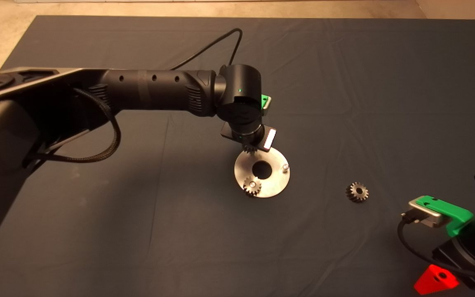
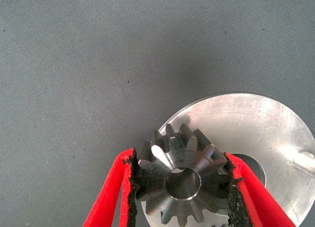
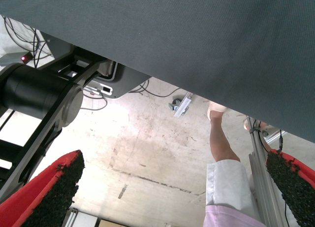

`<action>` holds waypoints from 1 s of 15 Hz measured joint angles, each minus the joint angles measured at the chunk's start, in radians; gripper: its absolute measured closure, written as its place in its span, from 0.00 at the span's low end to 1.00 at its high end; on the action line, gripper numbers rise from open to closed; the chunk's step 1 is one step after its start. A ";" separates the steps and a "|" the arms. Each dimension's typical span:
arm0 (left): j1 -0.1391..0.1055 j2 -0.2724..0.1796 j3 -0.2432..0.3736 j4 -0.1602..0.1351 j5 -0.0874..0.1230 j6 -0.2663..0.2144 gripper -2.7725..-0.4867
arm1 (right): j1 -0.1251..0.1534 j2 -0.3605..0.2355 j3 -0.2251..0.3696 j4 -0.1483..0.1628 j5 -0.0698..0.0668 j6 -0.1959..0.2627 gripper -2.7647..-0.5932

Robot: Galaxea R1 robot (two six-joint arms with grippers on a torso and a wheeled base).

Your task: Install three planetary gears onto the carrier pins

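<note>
My left gripper is shut on a planetary gear, gripping it by the teeth on both sides. In the head view this gear hangs over the far-left rim of the shiny round disc. A second gear sits on a carrier pin at the disc's near-left edge. One bare pin stands at the disc's right side, and the left wrist view shows a bare pin too. Any pin beneath the held gear is hidden. A third gear lies loose on the mat to the right of the disc.
My right gripper waits at the mat's lower right corner, open. Its wrist view shows the mat's edge, the floor below, a robot base and a person's leg.
</note>
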 joint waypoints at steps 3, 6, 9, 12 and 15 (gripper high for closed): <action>0.001 0.000 0.000 0.000 0.000 0.001 0.81 | 0.000 0.000 0.000 0.000 0.000 0.000 0.01; 0.005 0.001 0.000 0.004 0.000 0.001 0.81 | 0.000 0.000 0.000 0.000 0.000 0.000 0.01; 0.005 0.003 0.000 0.004 0.004 0.001 0.81 | 0.000 0.000 0.000 0.000 0.000 0.000 0.01; 0.005 0.004 0.000 0.004 0.003 0.003 0.81 | 0.000 0.000 0.000 0.000 0.000 0.000 0.01; 0.009 0.014 -0.001 0.005 0.006 0.001 0.81 | 0.000 0.000 0.000 0.000 0.000 0.000 0.01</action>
